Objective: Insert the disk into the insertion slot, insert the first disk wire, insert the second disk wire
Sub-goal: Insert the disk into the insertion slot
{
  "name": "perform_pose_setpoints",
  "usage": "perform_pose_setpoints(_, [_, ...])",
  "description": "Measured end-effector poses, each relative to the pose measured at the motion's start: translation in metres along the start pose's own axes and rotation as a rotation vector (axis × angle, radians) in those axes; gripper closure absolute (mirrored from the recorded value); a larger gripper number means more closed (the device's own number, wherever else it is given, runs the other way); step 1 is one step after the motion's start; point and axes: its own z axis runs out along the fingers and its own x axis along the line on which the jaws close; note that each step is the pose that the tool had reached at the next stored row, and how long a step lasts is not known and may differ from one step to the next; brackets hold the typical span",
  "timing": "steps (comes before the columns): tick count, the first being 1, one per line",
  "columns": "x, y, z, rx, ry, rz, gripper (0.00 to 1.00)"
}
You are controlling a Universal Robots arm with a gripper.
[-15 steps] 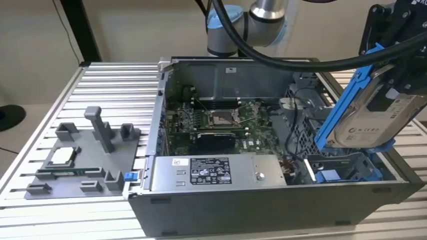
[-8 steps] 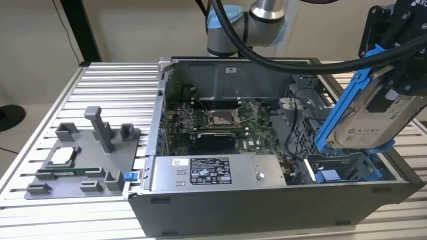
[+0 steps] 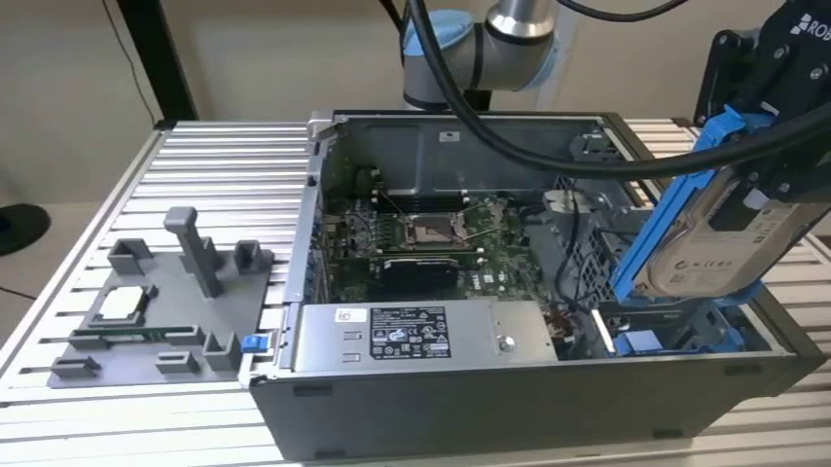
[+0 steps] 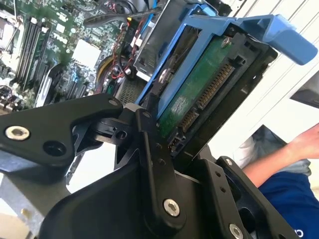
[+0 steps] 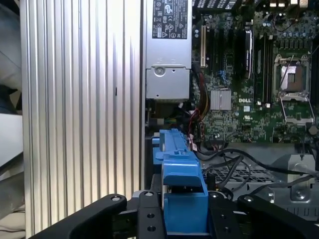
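All three insertions look undone, since the black end effector (image 3: 776, 170) is pinching the silver-grey rectangular disk (image 3: 721, 238) in its bright blue plastic carrier, held tilted in mid-air at the exterior view's right, above the grey metal, blue-railed insertion slot (image 3: 663, 336).

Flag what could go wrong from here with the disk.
1. The gripper holds the disk tilted above the insertion slot; it could jam on the rails.
2. Loose cables lie near the slot and could get pinched.
3. A person's arm is close by in the second wrist view.
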Motion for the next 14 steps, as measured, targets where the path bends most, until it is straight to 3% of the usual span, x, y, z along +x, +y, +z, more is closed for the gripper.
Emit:
perform_pose_setpoints(6, [-0.0002, -0.008, 0.0017, 0.0, 0.0002, 0.0, 1.0])
perform_pose_setpoints(14, [-0.0002, -0.0083, 0.0017, -0.0001, 0.0002, 0.0, 1.0])
